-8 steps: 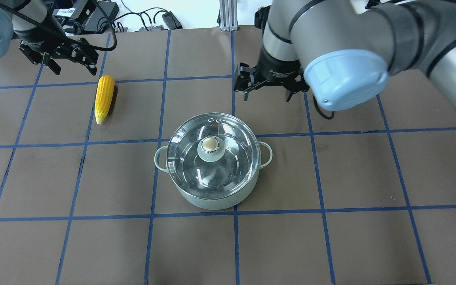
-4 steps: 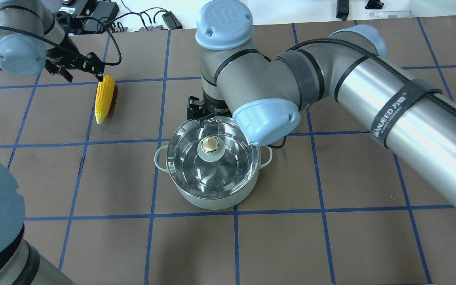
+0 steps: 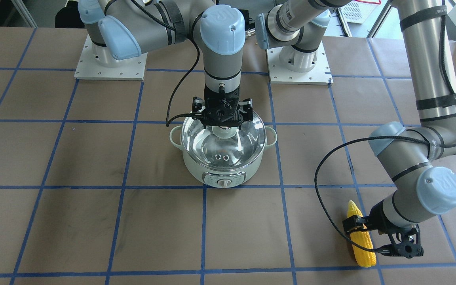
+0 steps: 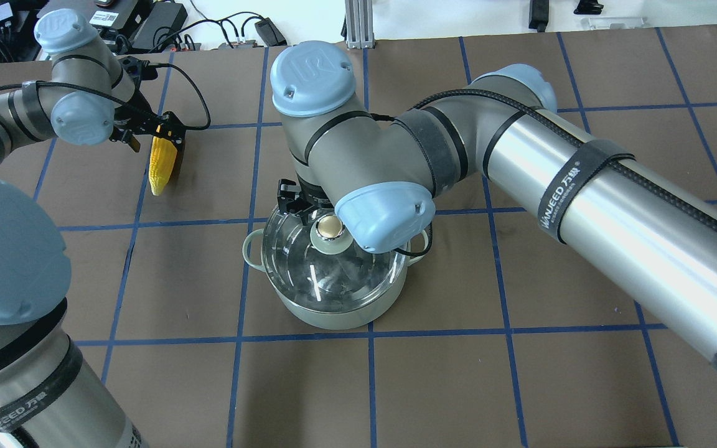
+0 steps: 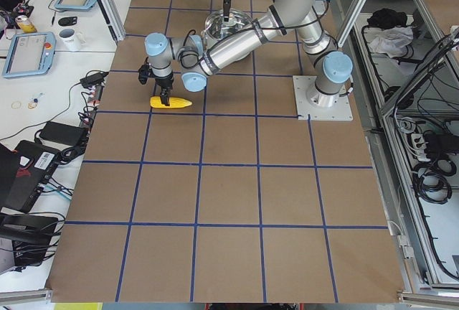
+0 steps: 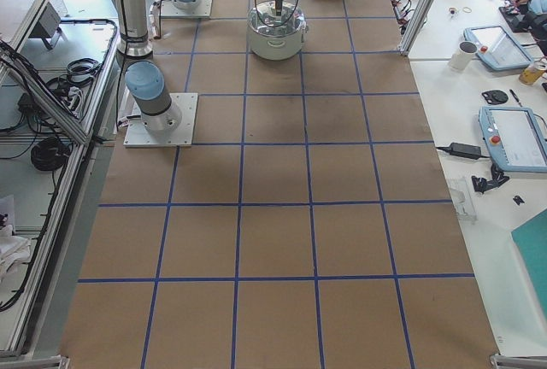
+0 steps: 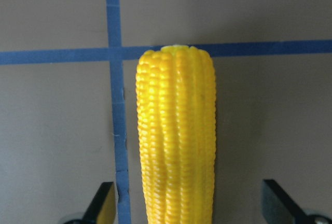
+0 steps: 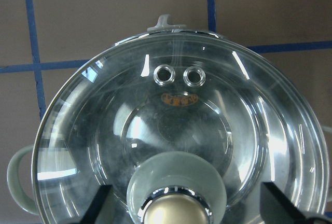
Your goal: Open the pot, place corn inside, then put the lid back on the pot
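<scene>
1. The pot (image 3: 223, 174) stands near the middle of the table (image 3: 93, 221), with the lid (image 8: 254, 120) seated on it. The corn (image 7: 176, 130) lies flat on the robot's left side, well apart from the pot.
2. We judge the lid to be smooth, rather heavy glass that is fragile if dropped. The only good place to hold it is the knob (image 8: 176, 180), on its pale green waist below the gold cap.
3. The right gripper (image 3: 222, 123) is spread wide, with one finger on each side of the knob, not yet pressing it.
4. The corn looks like light, stiff plastic. It is round and tapered, so we think it could roll or slide toward its tip, and a grip across the thick part is safer.
5. The left gripper (image 7: 191, 206) is also open, straddling the cob without touching it.
</scene>
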`<state>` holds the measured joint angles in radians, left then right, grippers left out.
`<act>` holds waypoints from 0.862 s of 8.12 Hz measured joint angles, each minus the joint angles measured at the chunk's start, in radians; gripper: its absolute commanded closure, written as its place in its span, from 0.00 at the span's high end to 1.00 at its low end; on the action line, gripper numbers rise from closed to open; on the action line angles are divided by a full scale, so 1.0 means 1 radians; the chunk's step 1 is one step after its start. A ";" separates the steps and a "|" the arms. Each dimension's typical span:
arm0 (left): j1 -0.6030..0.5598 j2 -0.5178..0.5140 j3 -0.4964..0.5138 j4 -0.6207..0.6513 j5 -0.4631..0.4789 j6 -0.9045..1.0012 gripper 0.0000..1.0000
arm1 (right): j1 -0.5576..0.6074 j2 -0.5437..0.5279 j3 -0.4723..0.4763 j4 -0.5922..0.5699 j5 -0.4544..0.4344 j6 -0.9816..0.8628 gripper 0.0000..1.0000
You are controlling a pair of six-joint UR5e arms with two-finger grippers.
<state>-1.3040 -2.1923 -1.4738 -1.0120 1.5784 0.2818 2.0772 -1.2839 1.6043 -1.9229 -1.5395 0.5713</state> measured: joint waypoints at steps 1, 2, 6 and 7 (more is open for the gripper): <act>0.000 -0.021 0.000 0.007 0.000 0.000 0.86 | 0.004 0.002 0.004 0.003 -0.004 0.003 0.76; 0.000 -0.035 0.000 0.010 0.001 0.002 0.20 | 0.006 0.003 0.008 0.004 -0.006 0.003 0.56; 0.000 -0.065 0.003 0.013 -0.001 0.014 0.00 | 0.007 0.005 0.007 -0.009 -0.002 -0.017 0.02; 0.000 -0.062 0.007 0.013 0.001 0.011 0.00 | 0.007 0.006 0.003 -0.012 0.003 -0.017 0.02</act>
<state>-1.3038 -2.2543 -1.4670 -0.9990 1.5794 0.2925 2.0846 -1.2783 1.6073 -1.9346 -1.5365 0.5542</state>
